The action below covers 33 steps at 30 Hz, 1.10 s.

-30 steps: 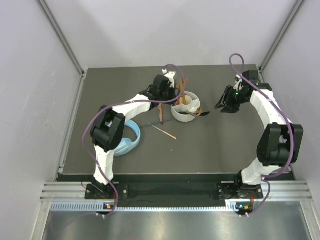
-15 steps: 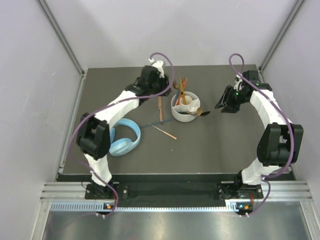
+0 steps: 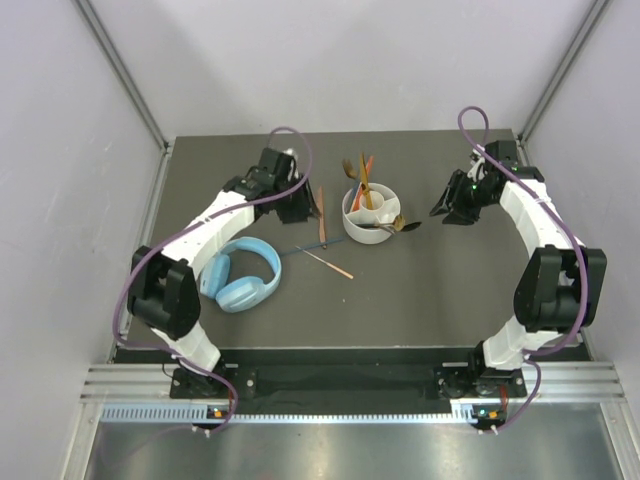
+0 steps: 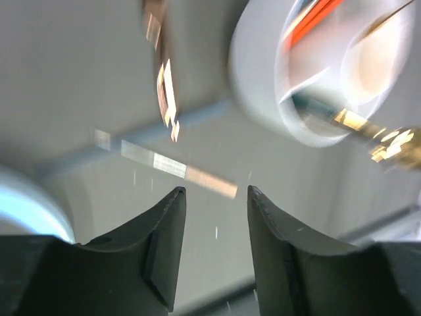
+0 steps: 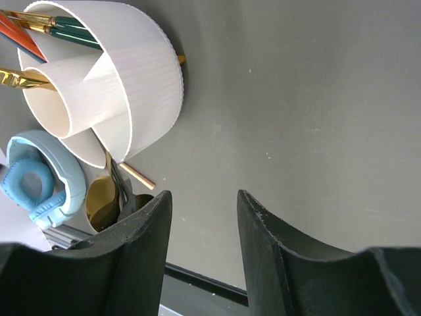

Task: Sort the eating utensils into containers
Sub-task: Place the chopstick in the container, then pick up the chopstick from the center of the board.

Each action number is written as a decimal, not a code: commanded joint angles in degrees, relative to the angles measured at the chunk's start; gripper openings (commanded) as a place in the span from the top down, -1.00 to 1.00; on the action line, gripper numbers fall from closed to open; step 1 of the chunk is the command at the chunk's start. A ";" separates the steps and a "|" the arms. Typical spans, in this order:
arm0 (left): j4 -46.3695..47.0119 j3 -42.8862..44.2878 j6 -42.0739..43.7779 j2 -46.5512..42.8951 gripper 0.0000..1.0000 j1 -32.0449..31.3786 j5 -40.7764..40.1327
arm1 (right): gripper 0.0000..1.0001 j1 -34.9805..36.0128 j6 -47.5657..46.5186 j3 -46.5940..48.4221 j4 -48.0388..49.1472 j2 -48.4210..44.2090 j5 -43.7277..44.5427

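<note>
Left claw [image 3: 300,205] hangs over the far left part of the dark grey tabletop [image 3: 420,300] in the overhead view, and its jaws are too small to read there. The right claw [image 3: 448,212] hangs near the right edge, facing the white holder [image 3: 365,235]. That holder stands toward the far edge, right of the middle. Orange and gold utensils [image 3: 362,172] stick up from it, and a spoon [image 3: 402,226] lies at its right side. A bronze piece [image 3: 321,215] lies between the left claw and the holder. A teal chopstick [image 3: 300,249] and an orange chopstick [image 3: 330,264] lie mid-table. Headphones [image 3: 240,278] sit toward the left edge. Pale walls [image 3: 60,150] and metal rails [image 3: 110,378] enclose it all.

Left wrist view (badly blurred): the left claw [image 4: 216,191] has its fingers [image 4: 164,250] apart and empty. It is above the orange chopstick [image 4: 210,183], with the holder [image 4: 256,85] beyond.

Right wrist view (sharp): the right claw [image 5: 204,194] is likewise spread and empty. Here the holder's [image 5: 151,79] dividers show clearly. Teal-handled gold pieces [image 5: 66,29] share a compartment with an orange stick [image 5: 13,29].
</note>
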 commanded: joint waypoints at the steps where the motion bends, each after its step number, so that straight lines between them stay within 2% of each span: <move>1: -9.07 -2.68 -10.45 -1.70 -0.02 -0.12 5.18 | 0.10 0.13 -1.17 -1.05 2.49 1.05 -0.66; 2: -9.86 -3.81 -11.33 -1.88 -0.12 0.31 5.79 | 0.11 0.13 -1.25 -1.31 2.75 1.23 -1.01; 6: -7.42 -9.26 -18.34 -4.33 -0.15 1.37 6.85 | 0.11 0.13 -0.73 -2.02 3.54 1.93 -2.42; 9: -0.31 -15.06 -26.41 -5.92 -0.25 3.21 8.77 | 0.11 0.13 -0.38 -2.28 3.99 2.11 -3.21; 11: 4.36 -17.70 -31.44 -4.09 -0.23 4.62 14.04 | 0.12 0.13 -0.11 -2.37 4.16 2.02 -3.30; 12: 3.15 -16.93 -35.20 -1.47 -0.19 4.71 14.84 | 0.12 0.13 -0.02 -2.46 4.25 1.76 -3.30; 14: -1.24 -11.60 -36.56 1.36 -0.16 4.36 15.99 | 0.12 0.22 0.06 -2.37 4.42 1.76 -3.39; 17: -10.70 -0.19 -36.30 5.84 -0.16 3.48 10.21 | 0.12 0.13 0.41 -2.28 4.77 1.41 -3.91; 20: -14.51 5.30 -39.98 9.71 -0.16 3.92 7.91 | 0.12 0.13 1.12 -2.90 5.82 1.32 -5.15; 24: -19.69 6.37 -48.49 14.55 -0.10 3.57 7.82 | 0.12 0.13 1.03 -3.60 5.83 0.88 -5.50; 30: -26.56 4.45 -50.44 12.10 -0.08 2.34 1.23 | 0.12 -0.30 0.86 -4.57 6.36 0.53 -5.85; 33: -25.52 1.28 -52.29 11.22 -0.07 2.34 1.22 | 0.12 -0.31 1.12 -4.66 6.71 1.14 -6.29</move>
